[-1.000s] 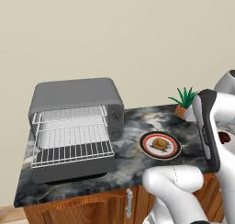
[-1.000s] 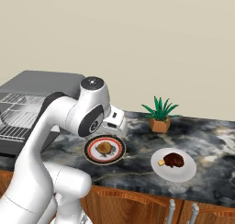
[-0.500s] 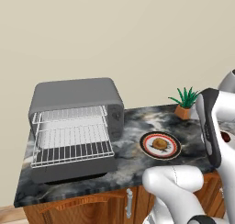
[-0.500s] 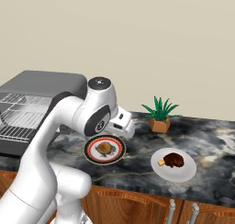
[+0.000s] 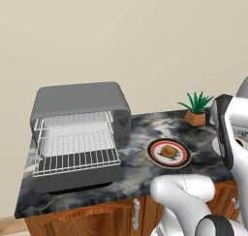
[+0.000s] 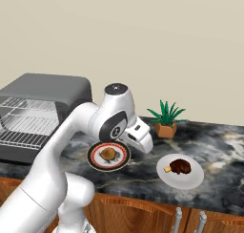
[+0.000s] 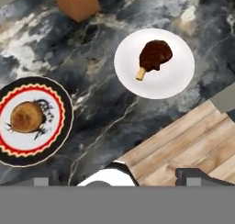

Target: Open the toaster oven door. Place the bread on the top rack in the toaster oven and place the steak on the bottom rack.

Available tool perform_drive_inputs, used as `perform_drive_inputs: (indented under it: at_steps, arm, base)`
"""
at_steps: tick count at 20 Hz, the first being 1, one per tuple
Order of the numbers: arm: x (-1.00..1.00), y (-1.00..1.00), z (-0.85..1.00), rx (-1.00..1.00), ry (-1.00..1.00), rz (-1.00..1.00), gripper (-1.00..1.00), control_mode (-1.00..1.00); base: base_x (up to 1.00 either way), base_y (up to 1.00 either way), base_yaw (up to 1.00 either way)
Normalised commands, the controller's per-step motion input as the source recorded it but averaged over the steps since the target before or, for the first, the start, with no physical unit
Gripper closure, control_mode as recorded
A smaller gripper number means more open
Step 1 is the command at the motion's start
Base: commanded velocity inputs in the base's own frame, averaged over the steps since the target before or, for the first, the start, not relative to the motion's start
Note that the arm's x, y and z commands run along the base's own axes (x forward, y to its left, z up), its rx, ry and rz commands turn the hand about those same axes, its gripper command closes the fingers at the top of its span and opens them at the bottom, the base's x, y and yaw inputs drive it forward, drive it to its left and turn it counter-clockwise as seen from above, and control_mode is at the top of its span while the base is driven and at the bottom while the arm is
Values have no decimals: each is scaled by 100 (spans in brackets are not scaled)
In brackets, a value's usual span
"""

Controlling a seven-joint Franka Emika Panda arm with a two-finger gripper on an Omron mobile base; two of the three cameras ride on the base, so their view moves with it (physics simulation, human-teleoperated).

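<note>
The grey toaster oven (image 5: 80, 102) stands at the counter's left end, its door (image 5: 80, 178) folded down flat. Inside are the top rack (image 5: 75, 120) and, pulled forward, the bottom rack (image 5: 77, 155). The golden-brown bread (image 7: 26, 116) lies on a red-and-black rimmed plate (image 7: 59, 106). The dark steak (image 7: 155, 54) with its pale bone end lies on a white plate (image 7: 158, 85). My gripper (image 7: 120, 176) hangs open and empty above the counter's front edge, between the two plates; its hand (image 6: 140, 136) shows just right of the bread (image 6: 108, 154) and left of the steak (image 6: 180, 166).
A small potted plant (image 6: 166, 123) stands at the back of the dark marble counter (image 6: 224, 155), behind the plates. Wooden cabinet fronts (image 5: 97, 218) run under the counter. A beige wall closes the back.
My hand has swung to the right, away from above the bread plate toward the steak plate. Jaws stay open. The food and the oven have not moved.
</note>
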Motion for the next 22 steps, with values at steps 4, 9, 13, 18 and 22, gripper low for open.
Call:
perform_drive_inputs:
  at_steps: [4,9,13,18,22]
  arm:
    - [-1,-57,-30,10,5,-27,-100,-100]
    - [5,-60,-31,19,12,-20,-100,-100]
    - [17,-41,-35,18,11,-17,-100,-100]
    - [24,-31,-33,14,12,-8,-100,-100]
    - [30,-15,-27,2,2,0,-100,-100]
  base:
    - [0,0,0]
    - [0,0,0]
    - [0,0,0]
    - [0,0,0]
    - [0,0,0]
